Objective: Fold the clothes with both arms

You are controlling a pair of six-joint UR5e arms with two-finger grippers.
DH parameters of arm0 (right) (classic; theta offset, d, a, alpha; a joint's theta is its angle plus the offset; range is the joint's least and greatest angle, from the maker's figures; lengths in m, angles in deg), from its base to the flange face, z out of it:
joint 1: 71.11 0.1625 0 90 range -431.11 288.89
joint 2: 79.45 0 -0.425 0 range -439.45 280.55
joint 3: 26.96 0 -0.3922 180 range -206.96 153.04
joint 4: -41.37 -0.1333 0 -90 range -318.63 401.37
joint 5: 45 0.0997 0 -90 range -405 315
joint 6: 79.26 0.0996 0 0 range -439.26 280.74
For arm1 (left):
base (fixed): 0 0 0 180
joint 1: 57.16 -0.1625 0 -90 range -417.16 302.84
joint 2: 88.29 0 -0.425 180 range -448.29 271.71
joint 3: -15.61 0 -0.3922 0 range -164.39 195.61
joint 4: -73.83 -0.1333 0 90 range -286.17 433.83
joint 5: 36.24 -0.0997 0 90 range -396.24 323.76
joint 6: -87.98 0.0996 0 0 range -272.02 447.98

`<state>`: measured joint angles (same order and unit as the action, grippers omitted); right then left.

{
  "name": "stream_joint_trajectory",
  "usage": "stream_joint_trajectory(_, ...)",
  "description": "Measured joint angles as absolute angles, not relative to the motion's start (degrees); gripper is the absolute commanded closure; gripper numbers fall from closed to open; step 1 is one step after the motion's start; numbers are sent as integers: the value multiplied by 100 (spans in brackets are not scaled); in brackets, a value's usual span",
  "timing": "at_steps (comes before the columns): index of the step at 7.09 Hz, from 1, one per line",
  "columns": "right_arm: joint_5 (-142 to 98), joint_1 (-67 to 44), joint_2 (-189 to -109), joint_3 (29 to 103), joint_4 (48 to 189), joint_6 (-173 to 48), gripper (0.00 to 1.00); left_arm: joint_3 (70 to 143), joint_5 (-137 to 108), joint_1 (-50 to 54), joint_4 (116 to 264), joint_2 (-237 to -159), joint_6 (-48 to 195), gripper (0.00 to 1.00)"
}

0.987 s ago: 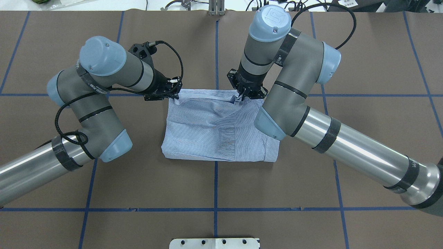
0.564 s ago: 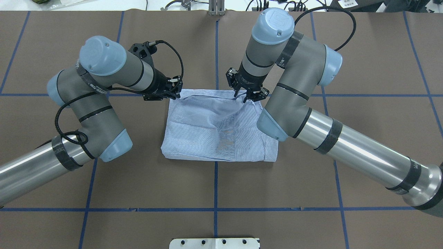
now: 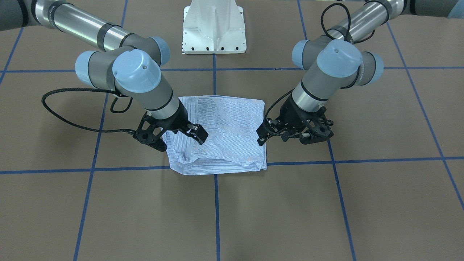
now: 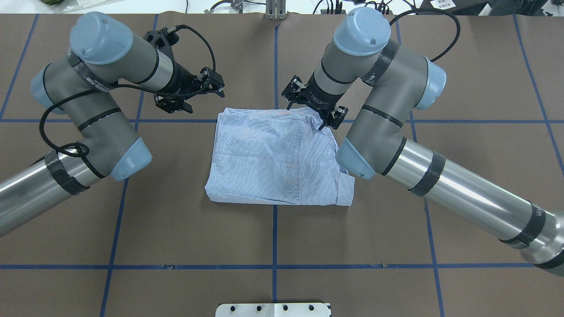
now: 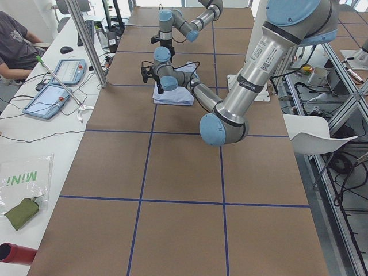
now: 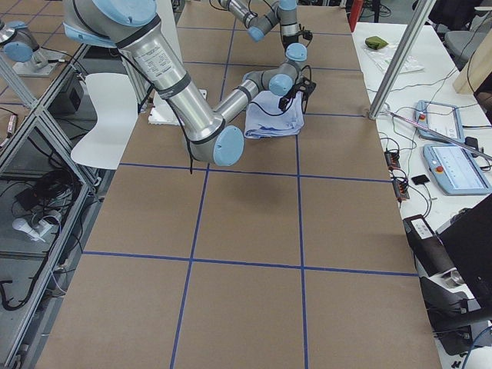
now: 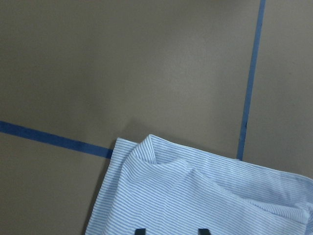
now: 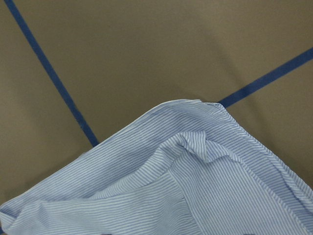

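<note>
From the front, the shirt (image 3: 228, 123) lies folded in a square pile in the middle of the table (image 3: 108, 210). The right claw (image 3: 173, 136) hangs over one corner. The left claw (image 3: 290, 134) looks as if it touches the other side. I think they have just let go there because the fold ends on that edge.

From above, both claws are spread wide and hold nothing. The left claw is really off the shirt, over bare table. The front view hides that gap.

In the two side views the pile is far away, and the claws are probably too small to judge.

The left wrist camera shows two dark fingertips (image 7: 140, 231) set apart above the cloth. The right wrist camera shows a small crumpled bump (image 8: 205, 144) near the shirt's corner. That corner may need smoothing.
</note>
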<state>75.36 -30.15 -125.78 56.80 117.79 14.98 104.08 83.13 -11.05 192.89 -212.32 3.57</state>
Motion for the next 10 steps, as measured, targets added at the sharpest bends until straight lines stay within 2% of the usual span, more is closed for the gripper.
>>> stream_joint_trajectory(4, 6436, -3617, -12486, 5431, 11794, -454, 0, 10581, 8436, -774, 19281, -20923, 859, 0)
stream_joint_trajectory(7, 5855, -3735, -11949, 4401, 11793, -1479, 0, 10577, 8493, -668, 19283, -20856, 930, 0)
stream_joint_trajectory(10, 5047, -3714, -11748, 3934, 11742, -2117, 0, 10542, 8502, -664, 19289, -20832, 932, 0)
